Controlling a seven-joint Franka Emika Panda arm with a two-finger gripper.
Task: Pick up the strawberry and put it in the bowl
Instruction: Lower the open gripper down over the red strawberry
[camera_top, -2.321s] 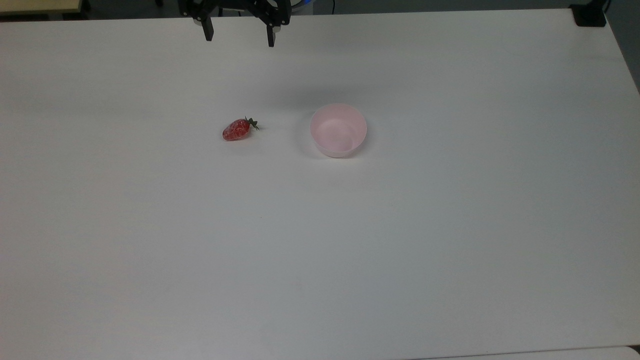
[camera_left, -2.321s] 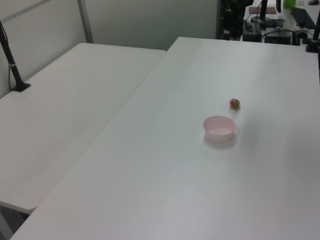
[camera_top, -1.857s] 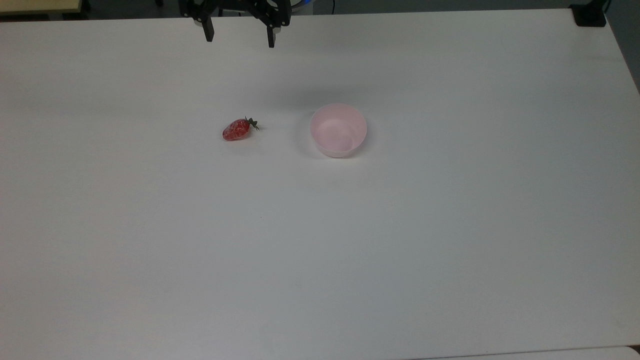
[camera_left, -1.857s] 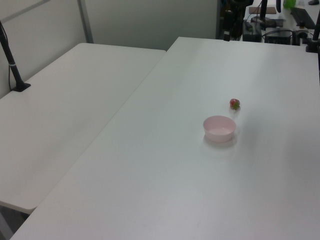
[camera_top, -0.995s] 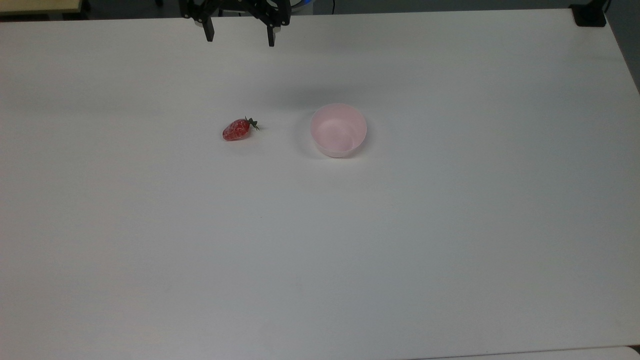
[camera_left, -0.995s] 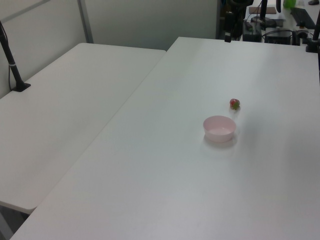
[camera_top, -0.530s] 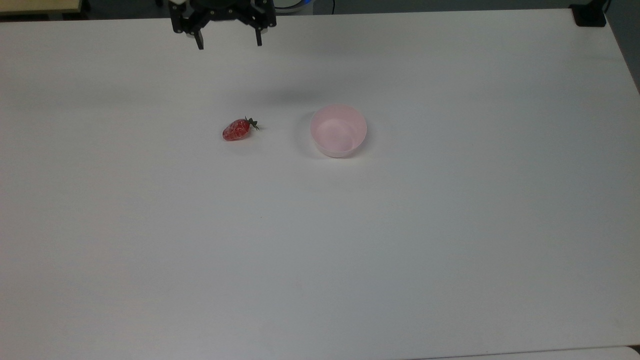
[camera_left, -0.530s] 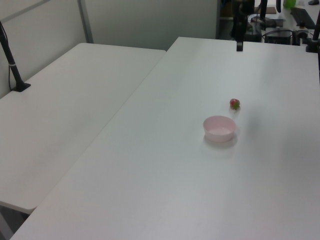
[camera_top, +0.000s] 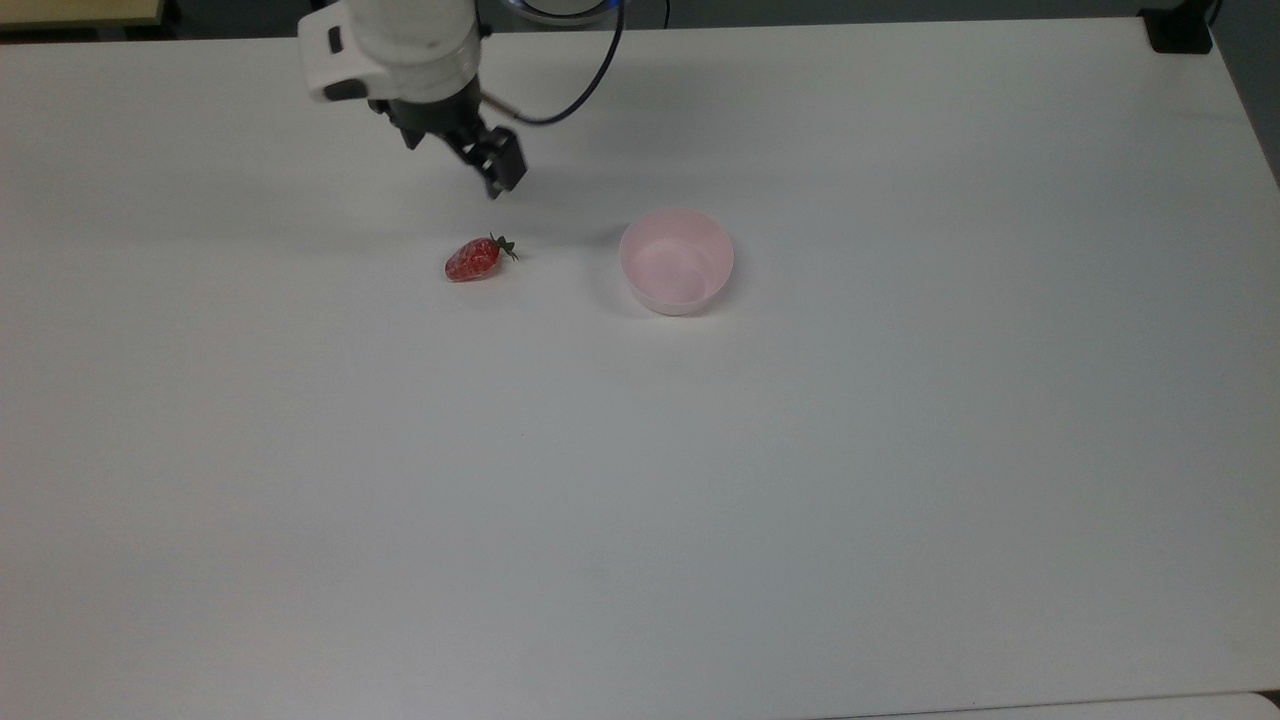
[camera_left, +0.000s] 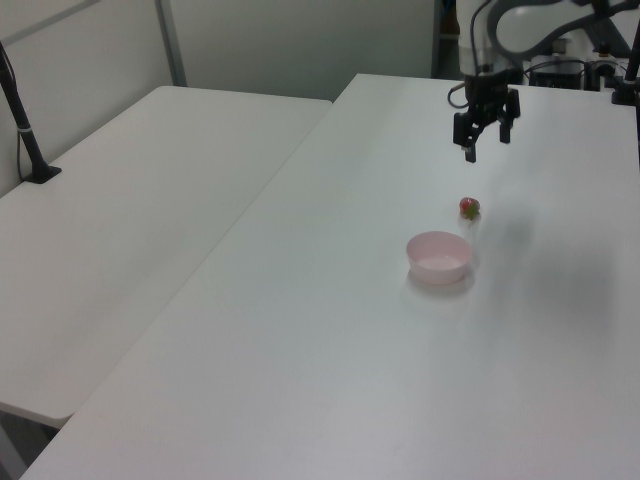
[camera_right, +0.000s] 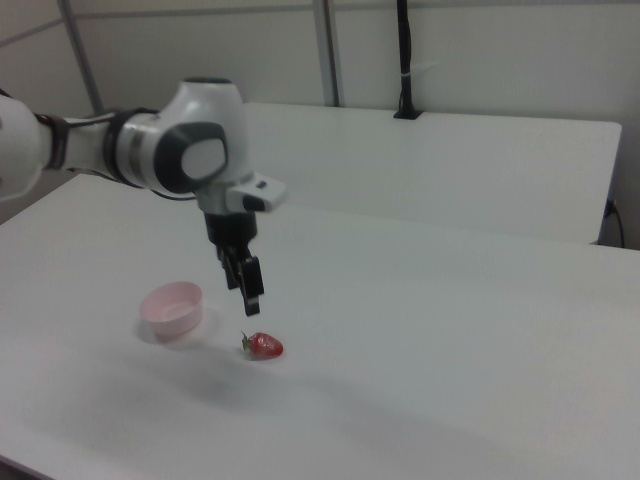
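gripper: fingers apart, holding nothing, in the air | strawberry: on bench below the fingers, untouched | bowl: near strawberry, apart from it

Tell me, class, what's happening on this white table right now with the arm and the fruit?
A single robot arm has its gripper hanging open in the air above the strawberry, not touching it. The strawberry lies on its side on the white table, apart from the pale pink bowl, which sits empty to the top view's right of it. Nothing has been picked up yet; a descent onto the fruit looks like the likely next move.
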